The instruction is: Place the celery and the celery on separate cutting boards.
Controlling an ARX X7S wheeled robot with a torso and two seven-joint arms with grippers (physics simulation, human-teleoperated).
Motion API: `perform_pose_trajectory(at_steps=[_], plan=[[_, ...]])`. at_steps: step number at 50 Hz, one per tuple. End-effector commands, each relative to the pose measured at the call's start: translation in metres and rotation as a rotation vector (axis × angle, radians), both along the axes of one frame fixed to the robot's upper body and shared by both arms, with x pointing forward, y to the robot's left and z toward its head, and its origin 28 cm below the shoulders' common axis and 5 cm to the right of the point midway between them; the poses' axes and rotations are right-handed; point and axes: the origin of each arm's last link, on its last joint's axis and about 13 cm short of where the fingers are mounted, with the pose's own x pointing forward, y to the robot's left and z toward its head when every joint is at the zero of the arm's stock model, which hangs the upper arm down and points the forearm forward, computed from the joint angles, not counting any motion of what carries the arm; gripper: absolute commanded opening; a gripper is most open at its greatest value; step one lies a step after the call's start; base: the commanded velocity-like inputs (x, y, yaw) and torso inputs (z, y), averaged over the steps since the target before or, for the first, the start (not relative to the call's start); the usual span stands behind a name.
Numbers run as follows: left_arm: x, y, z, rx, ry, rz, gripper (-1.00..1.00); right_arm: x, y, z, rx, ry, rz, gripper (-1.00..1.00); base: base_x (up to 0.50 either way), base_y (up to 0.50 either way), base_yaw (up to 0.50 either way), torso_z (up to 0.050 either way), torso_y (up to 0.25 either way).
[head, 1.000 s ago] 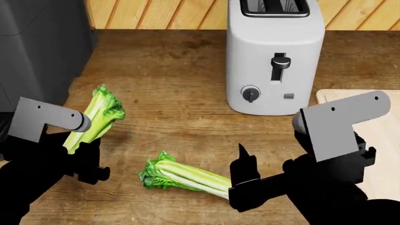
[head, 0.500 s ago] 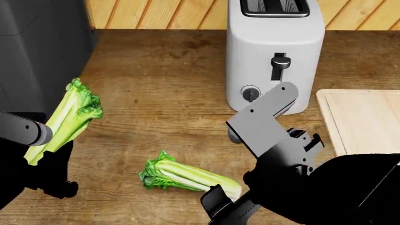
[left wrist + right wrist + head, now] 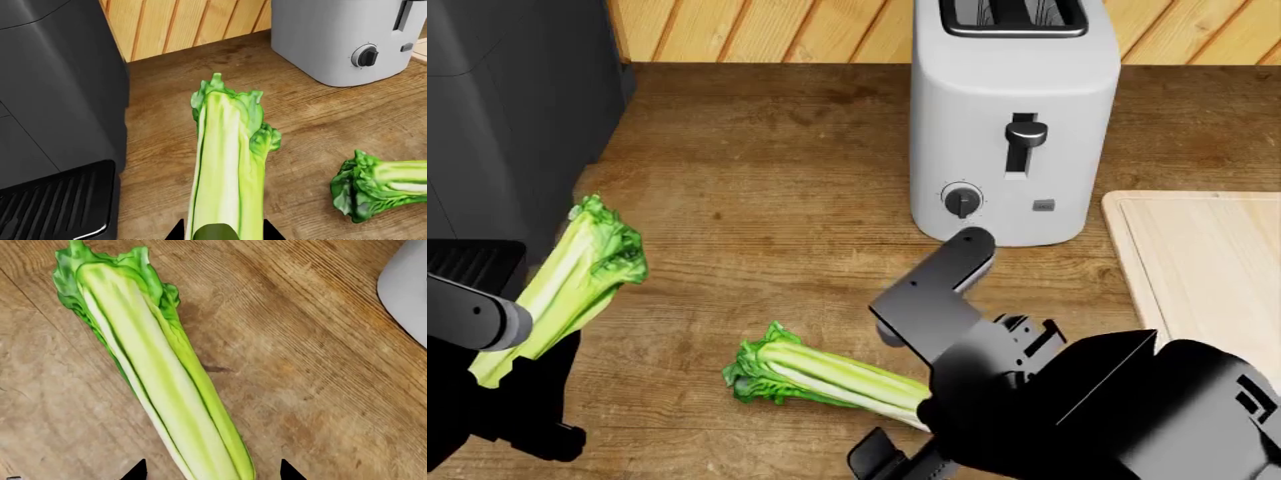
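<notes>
Head view hides your right gripper (image 3: 888, 465) behind its own arm, and the base of the lying celery (image 3: 814, 378) with it; only the pale cutting board's (image 3: 1208, 270) far part shows beside the toaster (image 3: 1014, 120). From the right wrist, two fingertips (image 3: 137, 471) stand apart on either side of that celery's base, not touching it. Your left gripper (image 3: 220, 234) is clamped on the raised celery (image 3: 561, 280), left of the toaster.

Your two arms are matte black and blocky, each carrying a flat grey angular plate with small dark screw dots. Your right arm (image 3: 1094, 410) is bulky, and your fingers (image 3: 137, 471) end in black pointed tips.
</notes>
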Motion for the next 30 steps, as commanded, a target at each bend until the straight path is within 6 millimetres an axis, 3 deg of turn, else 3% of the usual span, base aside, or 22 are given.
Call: perform_pose_trajectory(at_steps=[1, 7, 8, 23, 30], plan=[[-0.001, -0.001, -0.001, -0.049, -0.026, -0.01, -1.0, 0.008, 0.011, -0.02, -0.035, 0.036, 0.024, 1.0, 0.0, 0.0, 0.0, 0.0, 0.0], [0.0, -0.001, -0.002, -0.048, -0.022, -0.01, -1.0, 0.01, 0.011, -0.015, -0.016, 0.03, 0.013, 1.0, 0.0, 0.0, 0.0, 0.0, 0.0], [0.0, -0.001, -0.002, -0.049, -0.022, -0.01, -1.0, 0.009, 0.011, -0.013, -0.005, 0.019, 0.016, -1.0, 0.0, 0.0, 0.0, 0.0, 0.0], [0.001, 0.0, -0.004, -0.055, -0.022, -0.001, -1.0, -0.002, 0.005, 0.045, 0.155, -0.136, -0.019, -1.0, 0.0, 0.0, 0.0, 0.0, 0.0], [-0.001, 0.004, -0.002, -0.054, -0.028, 0.01, -1.0, -0.014, -0.01, 0.045, 0.193, -0.167, -0.138, -1.0, 0.0, 0.0, 0.0, 0.0, 0.0]])
